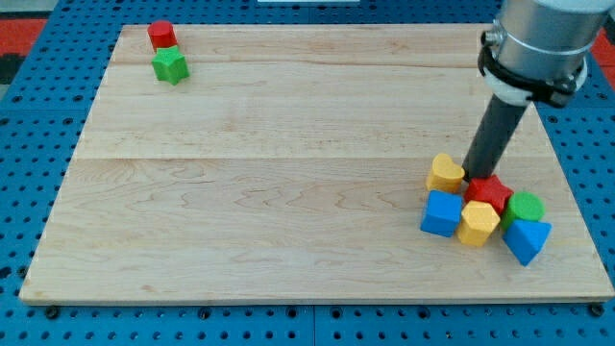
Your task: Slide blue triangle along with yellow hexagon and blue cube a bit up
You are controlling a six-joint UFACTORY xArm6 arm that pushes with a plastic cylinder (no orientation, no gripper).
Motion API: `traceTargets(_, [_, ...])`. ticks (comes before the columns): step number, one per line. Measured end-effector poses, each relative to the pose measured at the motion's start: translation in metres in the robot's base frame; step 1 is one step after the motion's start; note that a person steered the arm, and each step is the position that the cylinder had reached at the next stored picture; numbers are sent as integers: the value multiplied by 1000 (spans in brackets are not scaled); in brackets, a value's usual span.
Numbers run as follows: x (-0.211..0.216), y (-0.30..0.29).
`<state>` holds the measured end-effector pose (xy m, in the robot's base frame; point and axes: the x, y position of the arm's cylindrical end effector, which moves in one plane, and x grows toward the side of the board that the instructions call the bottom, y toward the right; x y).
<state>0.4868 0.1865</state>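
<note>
The blue triangle [527, 238] lies at the view's lower right, near the board's right edge. The yellow hexagon [479, 223] sits just left of it, and the blue cube [442, 213] is left of the hexagon; the three form a row. My tip [475, 176] stands just above this cluster, between a yellow heart-shaped block [445, 174] on its left and a red star [490, 192] below and right of it. The red star hides part of the rod's base.
A green cylinder [526, 206] touches the red star and sits above the blue triangle. A red block [161, 36] and a green star [170, 65] lie at the view's upper left. The wooden board [288, 154] ends close to the cluster on the right.
</note>
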Motion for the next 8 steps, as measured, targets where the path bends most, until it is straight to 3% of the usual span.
traceTargets(1, [-16,6])
traceTargets(2, [-16,69])
traceTargets(3, [-3,89])
traceTargets(4, [48,106])
traceTargets(5, [84,90])
traceTargets(7, [64,20])
traceTargets(8, [70,67])
